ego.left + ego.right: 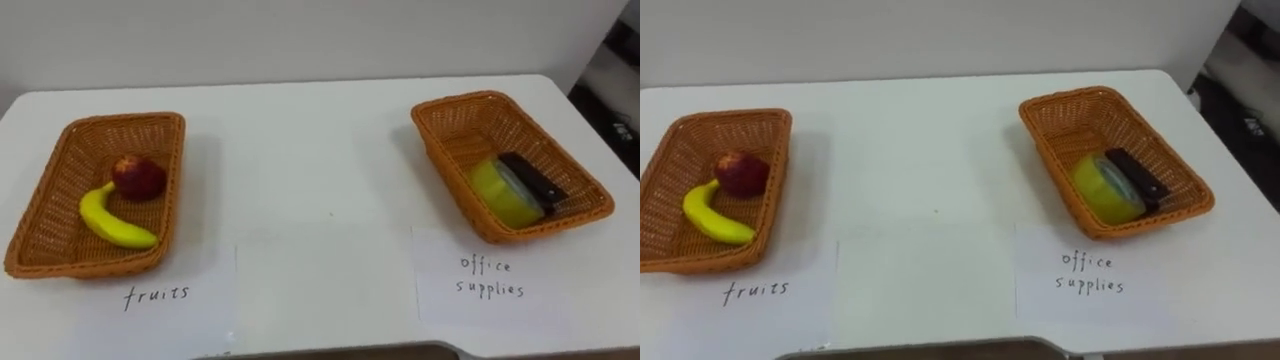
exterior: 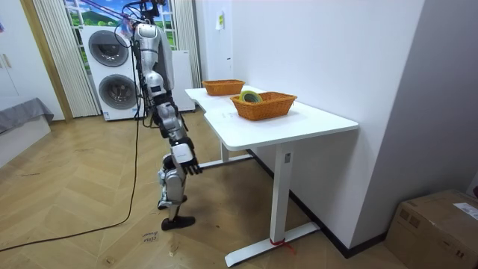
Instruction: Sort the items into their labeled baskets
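The light over my table (image 1: 320,140) is soft and even and falls from above. The white top is bright, with no hard glare on it. Each basket throws only a faint grey shadow with blurred edges. The fruit basket (image 1: 125,118) throws its shadow to its right and the office basket (image 1: 455,100) to its left, so both shadows lean toward the middle of the table. Inside the baskets the weave darkens along the walls. The paper labels (image 1: 170,290) look a touch paler than the tabletop around them. In the room view the room is well lit, the wooden floor (image 2: 75,217) carries a dull sheen, and the table shades the wall and floor beneath it.
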You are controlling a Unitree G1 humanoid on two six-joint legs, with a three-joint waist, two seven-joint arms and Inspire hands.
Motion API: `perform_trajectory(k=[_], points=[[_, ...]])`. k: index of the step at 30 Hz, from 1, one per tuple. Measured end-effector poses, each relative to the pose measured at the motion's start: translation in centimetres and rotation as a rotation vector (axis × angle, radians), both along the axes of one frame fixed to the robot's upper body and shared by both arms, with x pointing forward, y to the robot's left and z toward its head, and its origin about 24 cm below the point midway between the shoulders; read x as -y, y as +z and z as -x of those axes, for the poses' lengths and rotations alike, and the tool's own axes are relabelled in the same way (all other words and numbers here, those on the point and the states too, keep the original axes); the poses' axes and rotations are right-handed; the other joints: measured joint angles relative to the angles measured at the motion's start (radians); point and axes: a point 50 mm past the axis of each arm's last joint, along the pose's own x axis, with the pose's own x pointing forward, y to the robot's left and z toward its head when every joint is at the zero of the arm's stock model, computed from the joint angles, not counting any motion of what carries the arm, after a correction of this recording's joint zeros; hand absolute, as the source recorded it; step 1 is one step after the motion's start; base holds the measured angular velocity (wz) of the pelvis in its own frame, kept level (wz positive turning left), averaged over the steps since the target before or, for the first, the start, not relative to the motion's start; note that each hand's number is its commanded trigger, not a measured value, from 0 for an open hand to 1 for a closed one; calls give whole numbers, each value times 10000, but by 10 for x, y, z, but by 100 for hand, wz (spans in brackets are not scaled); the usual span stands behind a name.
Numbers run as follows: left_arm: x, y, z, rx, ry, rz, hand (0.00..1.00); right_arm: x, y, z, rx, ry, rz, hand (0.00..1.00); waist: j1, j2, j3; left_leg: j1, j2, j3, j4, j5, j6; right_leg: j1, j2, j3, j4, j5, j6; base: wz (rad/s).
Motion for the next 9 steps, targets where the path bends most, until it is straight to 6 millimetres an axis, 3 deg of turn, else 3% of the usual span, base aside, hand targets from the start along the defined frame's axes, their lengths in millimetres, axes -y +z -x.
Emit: perform_trajectory(k=[4,9], points=[[3,-1,0,-10,-50,83,0,-7,1,-17,279,1045,-123,0,126,60,18,0,10,-136,126,-101,-20,176,19,-121,-113,7,0,10],[4,-1,3,-70,55,131,0,-7,1,-16,239,1379,-181,0,129,92,51,19,-15,-328,140,-117,-15,388,1,-302,-298,0,9,13]])
